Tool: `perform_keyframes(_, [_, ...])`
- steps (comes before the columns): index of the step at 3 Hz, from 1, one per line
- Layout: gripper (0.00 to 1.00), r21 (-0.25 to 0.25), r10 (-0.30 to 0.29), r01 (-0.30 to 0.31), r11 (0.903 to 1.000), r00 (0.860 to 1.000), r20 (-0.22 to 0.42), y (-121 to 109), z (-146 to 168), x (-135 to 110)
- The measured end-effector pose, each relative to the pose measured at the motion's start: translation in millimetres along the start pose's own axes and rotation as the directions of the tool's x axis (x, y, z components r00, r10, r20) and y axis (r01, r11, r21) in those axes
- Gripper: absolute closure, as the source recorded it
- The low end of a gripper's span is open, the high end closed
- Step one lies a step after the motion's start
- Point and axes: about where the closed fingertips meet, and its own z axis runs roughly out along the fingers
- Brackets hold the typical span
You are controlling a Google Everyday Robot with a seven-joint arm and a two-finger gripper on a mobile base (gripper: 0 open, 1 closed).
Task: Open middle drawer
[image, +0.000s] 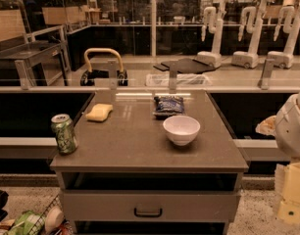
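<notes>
The middle drawer (106, 205) is a wide grey front across the counter unit, below a dark open slot (150, 181). Its small dark curved handle (148, 212) sits at the centre. The drawer front lies flush with the unit, shut. My arm's white joint (293, 126) is at the right edge. Below it a pale yellowish part that looks like my gripper (290, 199) hangs to the right of the unit, at drawer height and apart from the handle.
On the countertop (135, 151) stand a green soda can (64, 133), a yellow sponge (99, 112), a blue snack bag (168, 105) and a white bowl (181, 129). A wire basket (39, 219) with items sits on the floor at lower left. Parked robots (213, 38) stand far behind.
</notes>
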Motion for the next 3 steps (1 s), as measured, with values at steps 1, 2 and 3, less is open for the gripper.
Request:
perform_keyframes(1, [0.0,0.006,-0.003,0.003,1.0,1.0,0.002,2.7,4.4,-0.6])
perform_keyframes(2, [0.0,-0.019,-0.024,0.026,0.9995,0.995,0.092,28.3,56.7,-7.9])
perform_keyframes(3, [0.0,-0.038,-0.003,0.008,0.9992,0.991,0.131,56.5,118.5,-10.8])
